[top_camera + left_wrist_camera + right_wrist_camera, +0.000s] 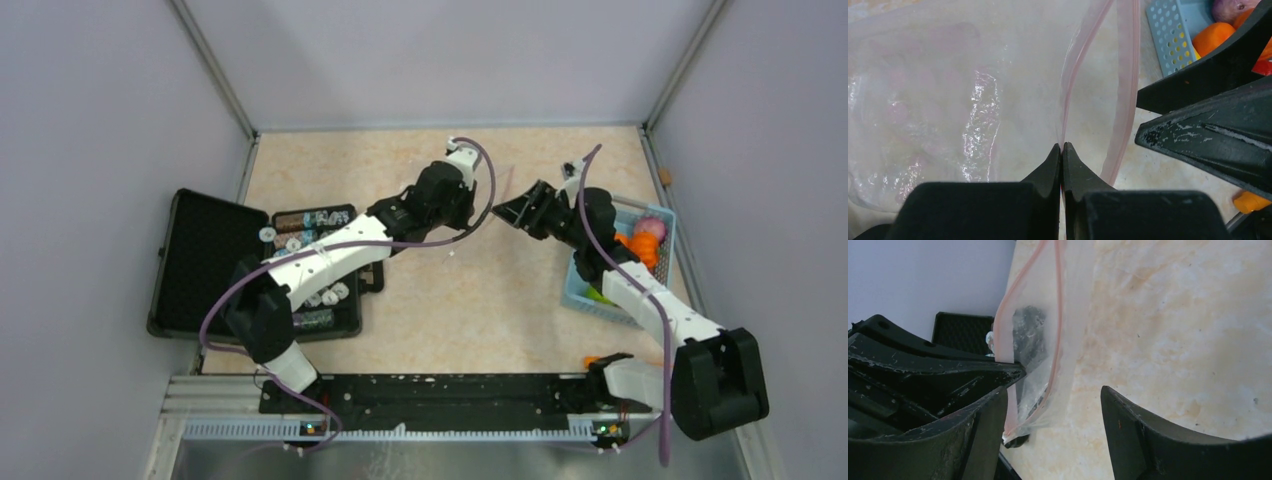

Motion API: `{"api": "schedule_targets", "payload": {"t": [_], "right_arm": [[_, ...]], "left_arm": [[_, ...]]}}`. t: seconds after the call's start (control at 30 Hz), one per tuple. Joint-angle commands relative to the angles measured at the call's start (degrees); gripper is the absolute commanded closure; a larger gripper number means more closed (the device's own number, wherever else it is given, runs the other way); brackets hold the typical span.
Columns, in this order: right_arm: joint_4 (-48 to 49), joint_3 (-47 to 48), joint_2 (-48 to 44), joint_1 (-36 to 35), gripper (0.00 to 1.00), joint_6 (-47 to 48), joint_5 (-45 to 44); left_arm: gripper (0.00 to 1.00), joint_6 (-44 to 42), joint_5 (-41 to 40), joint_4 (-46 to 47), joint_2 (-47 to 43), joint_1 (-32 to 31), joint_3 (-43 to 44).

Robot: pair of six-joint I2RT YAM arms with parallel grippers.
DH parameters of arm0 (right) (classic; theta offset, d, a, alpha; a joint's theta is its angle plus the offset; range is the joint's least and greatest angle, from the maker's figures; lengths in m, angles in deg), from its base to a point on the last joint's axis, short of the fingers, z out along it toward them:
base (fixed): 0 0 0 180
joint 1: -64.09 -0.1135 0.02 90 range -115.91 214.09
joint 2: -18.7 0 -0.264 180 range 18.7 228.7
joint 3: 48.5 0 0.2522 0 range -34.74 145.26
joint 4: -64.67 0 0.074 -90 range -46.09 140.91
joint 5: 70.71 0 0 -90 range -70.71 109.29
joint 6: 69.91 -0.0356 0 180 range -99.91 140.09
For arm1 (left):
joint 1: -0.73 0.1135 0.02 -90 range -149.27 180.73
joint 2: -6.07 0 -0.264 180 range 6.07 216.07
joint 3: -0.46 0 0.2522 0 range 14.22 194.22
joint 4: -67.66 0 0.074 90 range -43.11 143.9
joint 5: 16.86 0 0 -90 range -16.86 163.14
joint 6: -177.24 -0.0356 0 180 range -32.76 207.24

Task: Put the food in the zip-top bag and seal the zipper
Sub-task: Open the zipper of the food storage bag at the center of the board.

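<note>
A: Beige marbled table [470,300], what is set where?
B: The clear crinkly plastic zip-top bag [948,100] is held at mid-table, between the arms. The glossy toy-fruit food [645,240] is kept in the light-blue perforated plastic basket [600,300] at the right edge. None is seen bagged.
A: Grip?
B: One lip of the pinkish-red zipper strip [1128,100] is pinched by the left jaws, and its length runs straight away from them. The right jaws are spread with nothing gripped. The free lip is found just inside their gap, off to one side.
</note>
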Motion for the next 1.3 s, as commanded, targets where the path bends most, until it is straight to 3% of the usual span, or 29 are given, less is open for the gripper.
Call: {"api": "schedule_targets", "payload": {"t": [0.0, 0.33, 0.53, 0.6, 0.7, 0.83, 1.07, 1.27], "right_arm": [[2.08, 3.11, -0.49, -2.78, 0.33, 0.2, -2.65], [-3.52, 7.37, 6.54, -4.34, 0.47, 2.73, -5.61], [-4.82, 7.25, 8.74, -4.44, 0.68, 4.97, -5.78], [-4.66, 7.67, 9.76, -4.37, 0.85, 5.43, -4.62], [-5.96, 9.2, 10.88, -4.59, 0.86, 6.44, -4.38], [-8.97, 10.05, 10.34, -4.9, 1.0, 8.76, -8.53], [-10.4, 7.61, 8.76, -4.88, 1.0, 9.34, -16.47], [-8.35, 7.19, 9.82, -4.96, 1.0, 7.95, -13.96]], "left_arm": [[1.0, 0.52, 1.08, 1.0, -1.45, -0.6, 0.81], [1.0, -1.42, 2.75, 1.78, -1.45, -1.22, 1.24], [1.0, -1.45, 1.39, 0.96, -2.08, -1.23, 1.43], [1.0, -1.7, 1.52, 0.96, -2.31, -1.23, 1.23], [1.0, -2.09, 2.19, 0.94, -2.35, -1.3, 1.45], [1.0, -2.79, -0.25, -0.07, -2.52, -1.23, 2.36], [1.0, -4.39, -5.9, -0.89, -5.4, -1.25, 1.78], [1.0, -8.33, -11.09, -2.43, -5.47, -1.32, 2.01]]}}
